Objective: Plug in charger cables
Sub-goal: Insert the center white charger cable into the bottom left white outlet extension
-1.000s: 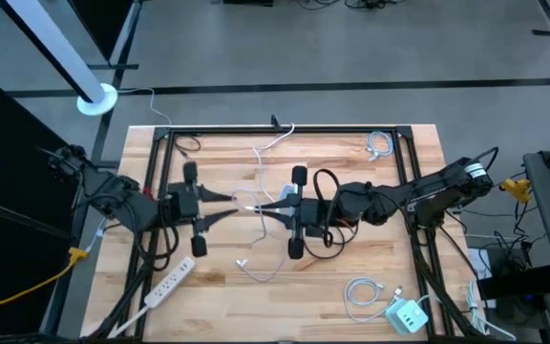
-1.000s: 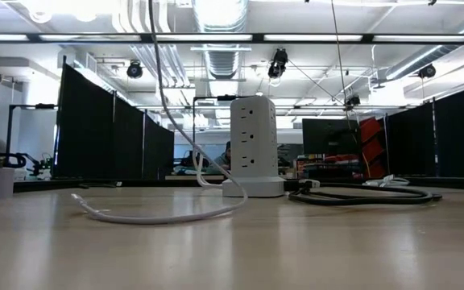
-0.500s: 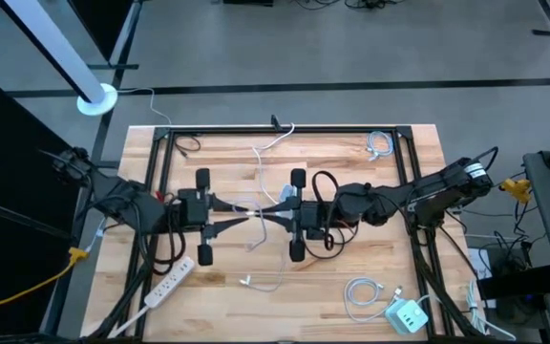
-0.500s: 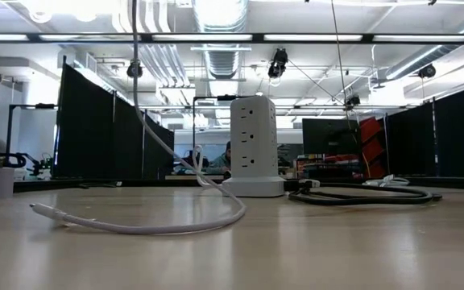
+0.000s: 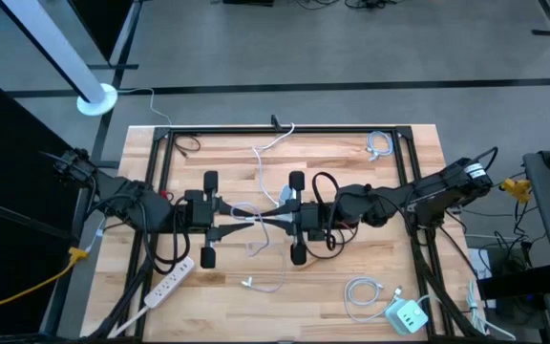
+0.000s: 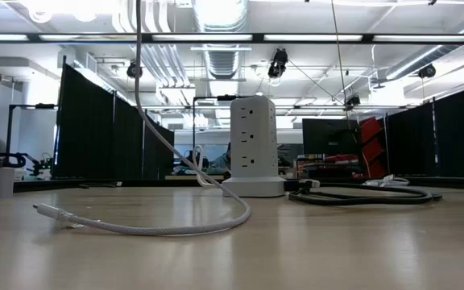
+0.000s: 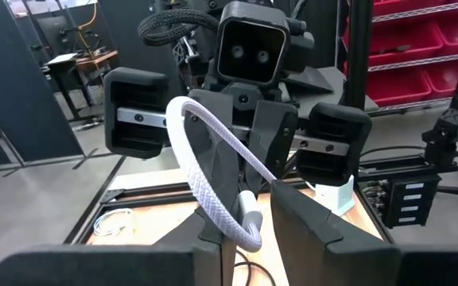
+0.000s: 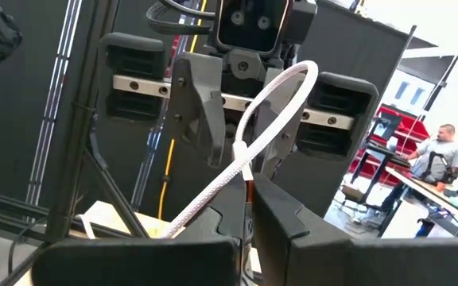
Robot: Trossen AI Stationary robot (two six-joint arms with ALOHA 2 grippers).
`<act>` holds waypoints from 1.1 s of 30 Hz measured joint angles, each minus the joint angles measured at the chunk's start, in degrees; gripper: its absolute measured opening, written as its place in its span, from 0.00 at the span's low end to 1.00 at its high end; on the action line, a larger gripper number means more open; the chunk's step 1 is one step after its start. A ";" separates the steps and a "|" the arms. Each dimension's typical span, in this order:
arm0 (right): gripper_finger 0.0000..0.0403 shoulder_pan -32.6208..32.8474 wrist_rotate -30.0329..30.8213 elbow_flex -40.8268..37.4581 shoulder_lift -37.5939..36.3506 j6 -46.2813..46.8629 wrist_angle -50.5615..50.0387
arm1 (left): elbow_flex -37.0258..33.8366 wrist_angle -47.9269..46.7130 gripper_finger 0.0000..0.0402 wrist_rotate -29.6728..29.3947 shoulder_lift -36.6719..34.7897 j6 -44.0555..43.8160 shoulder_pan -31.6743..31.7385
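A white braided charger cable (image 5: pixel 256 239) runs between my two grippers, which face each other tip to tip over the middle of the table. My left gripper (image 5: pixel 246 224) (image 7: pixel 249 238) is part open around it, and my right gripper is shut on it. From them the cable drops in a slack loop to the table (image 6: pixel 176 228), and its free plug end (image 5: pixel 245 282) (image 6: pixel 43 210) lies on the wood. Another white cable (image 5: pixel 267 145) lies toward the far edge. A white power tower (image 6: pixel 253 145) stands behind the loop. My left gripper has the white cable between its two parted fingers at a short stretch (image 7: pixel 247 225) close to a thicker end piece, coming level from the table's left. The cable arches up (image 7: pixel 188 119) out of the fingers and is lifted clear there. My right gripper pinches the same cable (image 8: pixel 243 165) between its fingertips, level from the table's right. One side arches up toward the left gripper (image 8: pixel 296 79), the other slants down (image 8: pixel 189 210) toward the table.
A looped black cable (image 5: pixel 327 218) (image 6: pixel 361 194) lies under the right arm. A white power strip (image 5: pixel 168 280) lies near the left near corner. Coiled white cables (image 5: pixel 361 294) (image 5: pixel 380 144) and a charger block (image 5: pixel 407 313) sit on the right side. A black frame (image 5: pixel 285 131) rims the table.
My left gripper has moved toward the table's near edge and a little right, closer to the right gripper's tips. The cable's slack loop has spread along the table and its free plug end has slid toward the near edge.
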 joint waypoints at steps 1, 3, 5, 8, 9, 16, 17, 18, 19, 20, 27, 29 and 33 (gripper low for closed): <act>0.00 0.02 0.00 0.00 0.00 0.24 0.02 | 0.00 -0.06 0.16 -0.02 0.00 0.00 0.00; 0.00 0.02 0.00 0.00 0.00 0.87 0.02 | 0.00 -0.09 0.16 -0.30 0.00 0.26 0.00; 0.00 0.00 0.02 0.00 0.00 1.13 0.06 | 0.00 -0.11 0.16 -0.50 -0.02 1.25 0.00; 0.00 0.15 0.37 0.00 0.00 0.98 0.10 | 0.00 -0.20 0.16 -2.07 -0.02 1.57 -0.08; 0.00 0.19 0.47 0.00 0.00 1.03 0.13 | 0.00 -0.40 0.16 -2.38 -0.05 1.61 -0.09; 0.00 0.33 0.42 0.00 0.00 1.57 0.28 | 0.00 -1.47 0.16 -2.85 -0.07 1.72 -0.09; 0.00 0.33 0.41 0.00 0.01 1.57 0.26 | 0.00 -1.53 0.16 -3.02 -0.07 1.72 -0.09; 0.00 0.33 0.39 0.00 0.00 1.56 0.26 | 0.00 -1.54 0.16 -3.13 -0.11 1.73 -0.09; 0.00 0.33 0.34 0.00 0.02 1.54 0.26 | 0.00 -1.55 0.16 -3.19 -0.21 1.73 -0.09; 0.00 0.33 0.28 0.00 0.00 1.56 0.24 | 0.00 -1.55 0.16 -3.23 -0.28 1.73 -0.09; 0.00 0.33 0.10 0.00 0.00 1.60 0.13 | 0.00 -1.52 0.10 -3.42 -0.44 3.03 -0.03; 0.00 0.21 0.07 0.00 0.00 2.41 0.10 | 0.00 -1.53 0.06 -3.43 -0.46 3.04 0.18; 0.00 0.17 0.09 0.00 0.00 3.26 -0.27 | 0.00 -2.35 0.05 -3.42 -0.46 2.52 0.39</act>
